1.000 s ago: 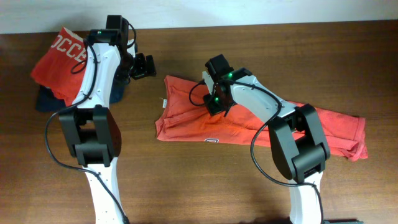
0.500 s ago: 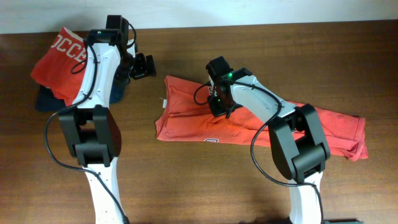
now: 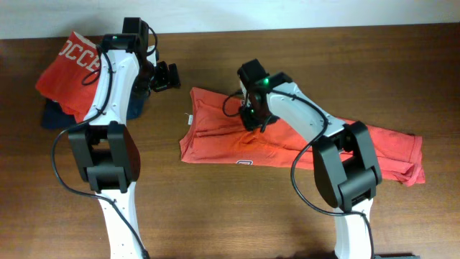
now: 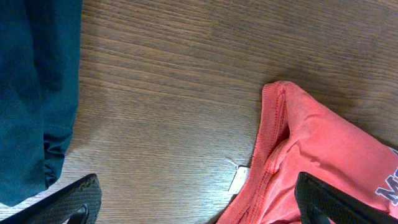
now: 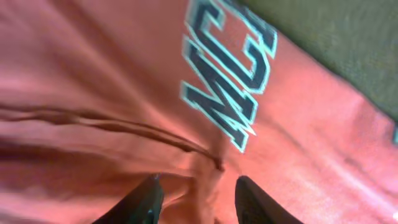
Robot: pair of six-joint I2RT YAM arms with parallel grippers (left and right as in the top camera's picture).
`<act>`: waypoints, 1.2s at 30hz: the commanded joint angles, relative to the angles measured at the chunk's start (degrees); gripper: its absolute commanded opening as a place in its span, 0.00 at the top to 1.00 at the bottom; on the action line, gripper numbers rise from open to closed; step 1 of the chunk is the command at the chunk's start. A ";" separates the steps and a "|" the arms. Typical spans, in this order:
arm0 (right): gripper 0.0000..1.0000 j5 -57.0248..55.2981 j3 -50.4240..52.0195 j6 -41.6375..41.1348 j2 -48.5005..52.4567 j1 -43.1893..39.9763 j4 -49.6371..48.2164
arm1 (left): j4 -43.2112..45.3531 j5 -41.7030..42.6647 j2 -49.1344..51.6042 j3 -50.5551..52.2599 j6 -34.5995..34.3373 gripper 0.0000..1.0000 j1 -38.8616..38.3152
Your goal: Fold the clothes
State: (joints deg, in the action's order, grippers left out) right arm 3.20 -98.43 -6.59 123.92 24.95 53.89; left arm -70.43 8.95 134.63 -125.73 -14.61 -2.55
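The T-shirt, coral-red with dark, pale-edged lettering, lies at the centre and 3 o'clock side of the bench, gathered into a long narrow band (12 o'clock = far edge in the overhead view). Its long axis runs from about 9 o'clock to 4 o'clock. A ribbed edge with a small white tag marks the 9 o'clock end; whether this is collar or hem cannot be told. The right gripper sits over the band toward that end, its jaws partly spread above a raised crease and pinching nothing visible. The left gripper hangs over bare wood at 11 o'clock of the shirt, spread wide and off the cloth. Hazards, as a judgement: closing on the crease may catch only the top layer and pull the fold open. With the 9 o'clock end unpinned, any drag may slide the whole band. The right arm crossing the cloth may snag it. At 10 o'clock, well apart, a second red garment rests on a navy garment.
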 commanded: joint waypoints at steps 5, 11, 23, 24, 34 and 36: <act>0.62 -0.28 -6.54 1.14 -3.58 -0.76 9.16 | 0.15 -0.44 1.22 0.11 0.09 0.01 -0.02; 0.75 -0.44 -6.25 -1.07 -3.56 -3.91 17.79 | 0.15 -0.46 1.22 0.11 0.09 0.01 -0.02; 0.96 2.29 2.03 -4.44 -3.56 -8.52 17.68 | 3.72 0.90 1.22 0.11 0.07 0.01 -0.07; 0.96 2.62 3.08 -4.46 -3.56 -8.46 17.16 | 2.78 2.43 1.22 0.11 0.07 0.01 -0.26; 0.96 3.91 13.66 -4.87 -3.56 -8.98 9.18 | -2.86 15.04 1.22 0.11 4.04 0.30 -6.10; 0.96 4.85 14.60 -4.85 -3.56 -9.11 8.59 | -3.50 14.60 1.22 0.11 4.00 0.63 -7.87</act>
State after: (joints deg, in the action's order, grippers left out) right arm 6.13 -85.56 -10.61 121.73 16.14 63.11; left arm -73.34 21.26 134.69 -125.71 -12.62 -7.66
